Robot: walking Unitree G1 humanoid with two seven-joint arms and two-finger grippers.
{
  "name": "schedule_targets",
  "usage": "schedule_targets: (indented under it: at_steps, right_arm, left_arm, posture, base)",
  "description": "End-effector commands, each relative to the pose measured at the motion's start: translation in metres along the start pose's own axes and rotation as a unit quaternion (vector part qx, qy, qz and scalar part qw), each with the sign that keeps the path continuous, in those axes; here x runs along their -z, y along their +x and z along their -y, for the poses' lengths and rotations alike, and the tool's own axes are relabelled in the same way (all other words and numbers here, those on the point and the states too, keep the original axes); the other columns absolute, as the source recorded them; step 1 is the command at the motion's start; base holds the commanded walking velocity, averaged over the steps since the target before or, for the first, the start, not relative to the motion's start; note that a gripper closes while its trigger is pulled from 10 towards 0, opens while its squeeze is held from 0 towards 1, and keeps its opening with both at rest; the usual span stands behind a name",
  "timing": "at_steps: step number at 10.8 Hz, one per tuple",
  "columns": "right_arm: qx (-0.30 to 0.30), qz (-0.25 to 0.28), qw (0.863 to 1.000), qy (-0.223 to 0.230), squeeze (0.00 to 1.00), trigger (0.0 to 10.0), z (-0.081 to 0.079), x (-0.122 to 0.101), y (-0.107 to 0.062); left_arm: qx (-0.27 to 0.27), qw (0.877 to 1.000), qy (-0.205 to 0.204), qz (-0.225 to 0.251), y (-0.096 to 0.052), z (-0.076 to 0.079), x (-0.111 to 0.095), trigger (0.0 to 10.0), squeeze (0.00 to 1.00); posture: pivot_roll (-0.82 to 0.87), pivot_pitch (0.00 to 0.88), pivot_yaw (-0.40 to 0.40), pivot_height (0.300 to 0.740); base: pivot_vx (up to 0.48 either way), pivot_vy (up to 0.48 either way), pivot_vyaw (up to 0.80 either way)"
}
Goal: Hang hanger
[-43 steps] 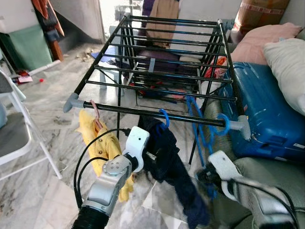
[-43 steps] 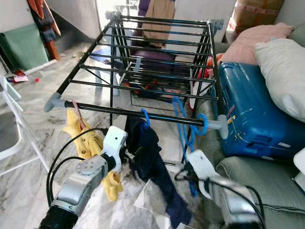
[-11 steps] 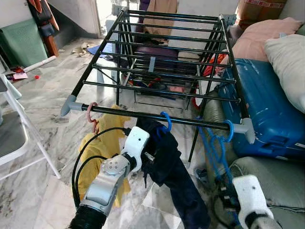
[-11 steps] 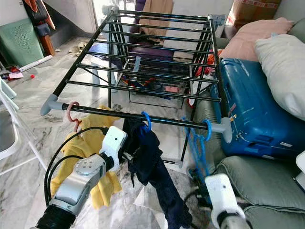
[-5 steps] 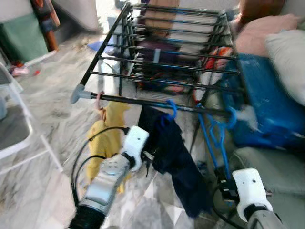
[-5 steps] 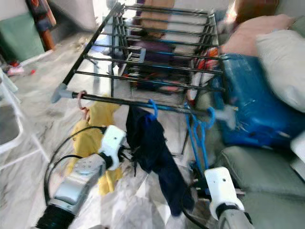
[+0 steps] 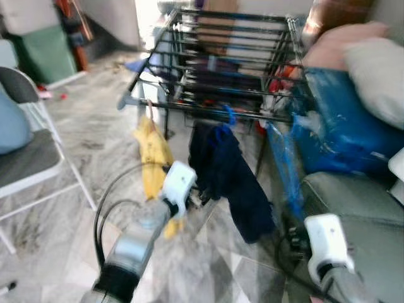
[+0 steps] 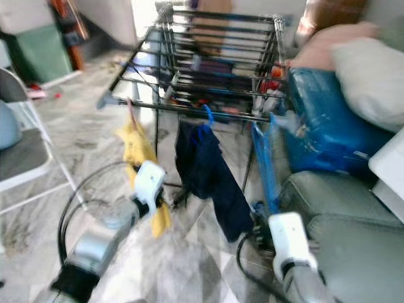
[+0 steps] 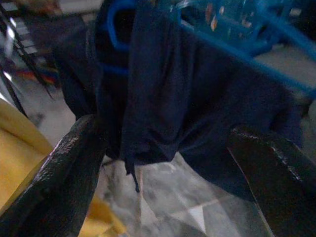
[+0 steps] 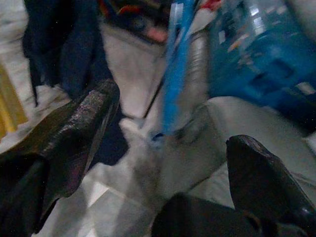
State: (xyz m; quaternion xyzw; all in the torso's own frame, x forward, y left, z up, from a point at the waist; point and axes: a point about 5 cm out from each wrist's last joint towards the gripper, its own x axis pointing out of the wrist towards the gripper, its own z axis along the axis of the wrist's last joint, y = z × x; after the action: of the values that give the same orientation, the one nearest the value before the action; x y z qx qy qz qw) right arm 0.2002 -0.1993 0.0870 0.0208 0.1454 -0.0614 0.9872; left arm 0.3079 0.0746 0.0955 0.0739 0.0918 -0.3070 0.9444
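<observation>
Head views, blurred: we have backed off from the rack (image 7: 222, 112), where the blue hanger (image 7: 285, 165) now hangs from the front bar. Left gripper (image 9: 163, 163) and right gripper (image 10: 168, 163) spread, empty; hanging looks done.

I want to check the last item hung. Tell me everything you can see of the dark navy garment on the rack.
The dark navy garment is soft, crumpled fabric hanging from a blue hanger hooked over the drying rack's front bar. It droops in folds toward the marble floor. A yellow garment hangs beside it. The left gripper is open before it, not touching.
</observation>
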Motion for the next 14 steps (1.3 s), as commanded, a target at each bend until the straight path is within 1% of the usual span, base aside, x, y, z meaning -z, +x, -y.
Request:
schedule_targets:
  at_steps: [1, 2, 3, 4, 5, 6, 7, 8, 9, 10, 12, 14]
  right_arm:
    - [0.018, 0.011, 1.000, -0.004, 1.00, 10.0, 0.006, -0.002, 0.005]
    - [0.028, 0.014, 1.000, -0.005, 0.64, 10.0, 0.008, -0.002, 0.010]
    - [0.041, 0.015, 0.999, 0.003, 0.00, 10.0, 0.010, 0.001, 0.016]
    - [0.045, 0.012, 0.999, 0.010, 0.00, 10.0, 0.009, 0.005, 0.023]
    - [0.040, 0.012, 0.999, -0.007, 0.00, 10.0, 0.006, 0.007, 0.029]
    - [0.046, 0.013, 0.999, -0.011, 0.00, 10.0, 0.006, 0.009, 0.032]
    - [0.038, 0.029, 0.999, -0.009, 0.00, 10.0, 0.005, 0.008, 0.034]
    - [0.039, 0.033, 0.999, -0.013, 0.00, 10.0, 0.006, 0.011, 0.032]
    - [0.039, 0.022, 0.999, -0.011, 0.00, 10.0, 0.006, 0.017, 0.030]
    - [0.031, 0.014, 0.999, 0.017, 0.00, 10.0, 0.004, 0.021, 0.028]
    - [0.010, 0.030, 0.999, 0.015, 0.00, 10.0, -0.002, 0.015, 0.033]
    - [0.008, 0.045, 0.999, 0.014, 0.00, 10.0, -0.001, 0.009, 0.036]
  left_arm:
    - [-0.007, 1.000, 0.010, -0.007, 0.001, -0.001, 0.005, 10.0, 0.00]
    - [-0.011, 1.000, 0.021, -0.008, 0.002, -0.005, 0.005, 10.0, 0.00]
    - [-0.030, 0.998, 0.046, 0.000, 0.004, -0.017, 0.004, 10.0, 0.00]
    - [-0.056, 0.998, 0.043, 0.008, 0.008, -0.026, -0.001, 10.0, 0.00]
    - [-0.075, 0.996, 0.047, 0.020, 0.011, -0.029, -0.004, 10.0, 0.00]
    - [-0.099, 0.993, 0.053, 0.027, 0.012, -0.028, -0.002, 10.0, 0.00]
    - [-0.123, 0.991, 0.051, 0.029, 0.010, -0.028, 0.002, 10.0, 0.00]
    - [-0.139, 0.989, 0.042, 0.020, 0.006, -0.029, 0.012, 10.0, 0.00]
    - [-0.144, 0.989, 0.039, 0.015, 0.003, -0.029, 0.018, 10.0, 0.00]
    - [-0.144, 0.989, 0.038, 0.010, -0.001, -0.027, 0.024, 10.0, 0.00]
    - [-0.154, 0.987, 0.035, 0.008, -0.002, -0.026, 0.026, 10.0, 0.00]
    - [-0.156, 0.987, 0.030, 0.006, 0.000, -0.026, 0.028, 10.0, 0.00]
  posture:
    - [0.01, 0.000, 0.002, 0.740]
    - [0.01, 0.000, 0.012, 0.740]
    - [0.02, 0.000, 0.029, 0.740]
    - [0.03, 0.000, 0.029, 0.740]
    - [0.04, 0.000, 0.013, 0.740]
    - [0.04, 0.000, 0.000, 0.740]
    - [0.05, 0.000, -0.013, 0.740]
    - [0.06, 0.000, -0.028, 0.740]
    - [0.07, 0.000, -0.038, 0.740]
    - [0.07, 0.000, -0.048, 0.740]
    - [0.09, 0.000, -0.061, 0.740]
    - [0.07, 0.000, -0.052, 0.740]
  base:
    - [0.000, 0.000, 0.00]
    - [0.000, 0.000, 0.00]
    - [0.000, 0.000, 0.00]
    - [0.000, 0.000, 0.00]
    - [0.000, 0.000, 0.00]
    - [0.000, 0.000, 0.00]
    - [0.000, 0.000, 0.00]
    - [0.000, 0.000, 0.00]
    - [0.000, 0.000, 0.00]
    - [-0.262, 0.000, 0.00]
    - [-0.326, 0.000, 0.00]
    - [-0.339, 0.000, 0.00]
